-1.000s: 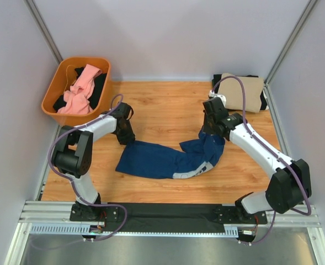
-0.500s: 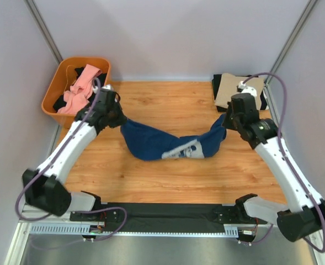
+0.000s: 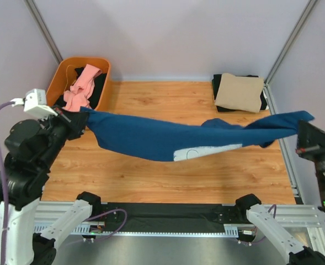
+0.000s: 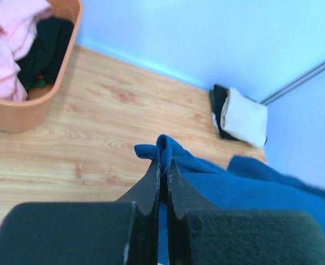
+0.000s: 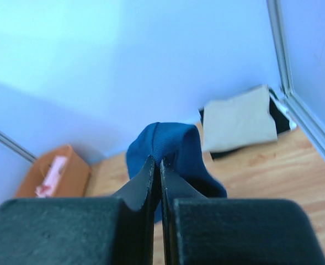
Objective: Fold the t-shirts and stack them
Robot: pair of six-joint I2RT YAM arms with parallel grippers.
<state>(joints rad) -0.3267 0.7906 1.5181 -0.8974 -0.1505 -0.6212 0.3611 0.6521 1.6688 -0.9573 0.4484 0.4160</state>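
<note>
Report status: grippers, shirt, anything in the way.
Left gripper, right gripper: both shut on navy t-shirt. Shirt stretched between them, above table. Nothing blocking.

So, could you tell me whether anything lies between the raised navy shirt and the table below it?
Nothing visible does. The navy shirt hangs between the left gripper and right gripper over bare table wood; the orange basket and folded tan shirt sit in the far corners.
</note>
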